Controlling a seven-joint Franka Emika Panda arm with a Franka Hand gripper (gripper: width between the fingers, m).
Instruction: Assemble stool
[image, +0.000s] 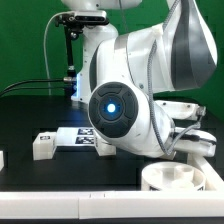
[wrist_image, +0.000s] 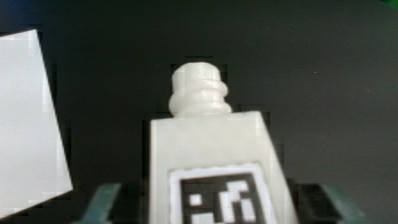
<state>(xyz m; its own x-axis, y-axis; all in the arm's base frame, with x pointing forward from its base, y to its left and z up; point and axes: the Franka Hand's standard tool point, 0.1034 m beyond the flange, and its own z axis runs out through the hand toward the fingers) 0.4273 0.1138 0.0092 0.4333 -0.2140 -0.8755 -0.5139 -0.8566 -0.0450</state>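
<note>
In the wrist view a white stool leg (wrist_image: 214, 140) with a threaded tip and a black-and-white tag fills the middle. It sits between my two dark fingers (wrist_image: 111, 202), which stand a little apart from its sides. My gripper (wrist_image: 219, 205) looks half open around this leg. In the exterior view the gripper is hidden behind the arm's big white body. The round seat (image: 182, 178) lies at the exterior view's lower right. Another leg (image: 42, 146) lies at the exterior view's left on the black table.
The marker board (image: 85, 138) lies in the middle, just behind the arm. A further white piece (image: 2, 158) shows at the left edge, and white parts (image: 192, 128) behind the seat. A flat white surface (wrist_image: 27, 120) lies beside the leg between my fingers.
</note>
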